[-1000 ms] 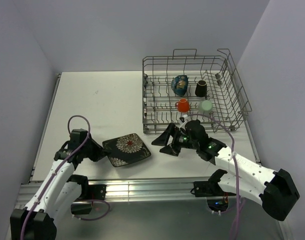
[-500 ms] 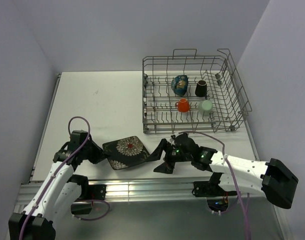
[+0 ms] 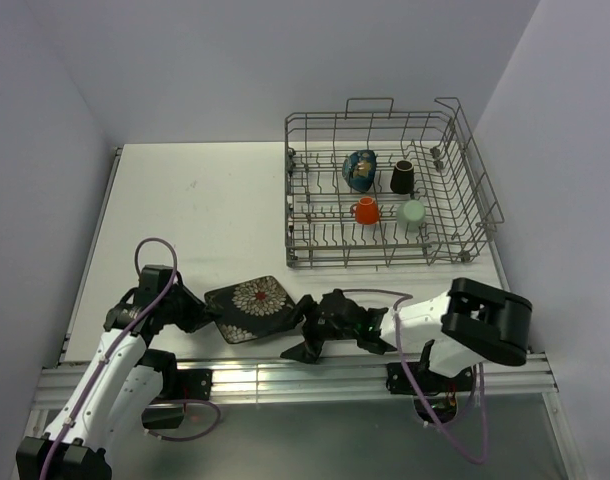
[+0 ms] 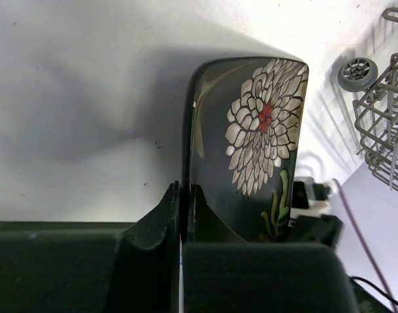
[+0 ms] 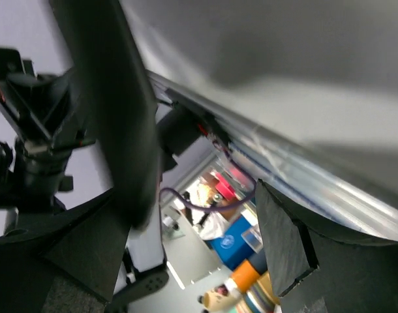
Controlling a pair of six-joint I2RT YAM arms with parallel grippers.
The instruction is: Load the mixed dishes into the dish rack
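Your left claw (image 4: 184, 195) clenched on plate (image 3: 253, 305) by near edge, lower centre of top view, far rim free. Right claw (image 3: 303, 330) gapes just beside it, probably for handover toward rack (image 3: 335, 116).

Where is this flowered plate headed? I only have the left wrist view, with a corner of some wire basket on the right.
Observer: Probably into the dish rack. The top view shows it whole, beyond and to the right of the flowered plate.
Visitor: Is anything inside it?
Observer: Four pieces: a dark bowl, a brown cup, an orange cup and a pale green cup.
Visitor: Is the other arm helping?
Observer: The right gripper is open beside the plate's right corner. Only the left gripper clamps it.
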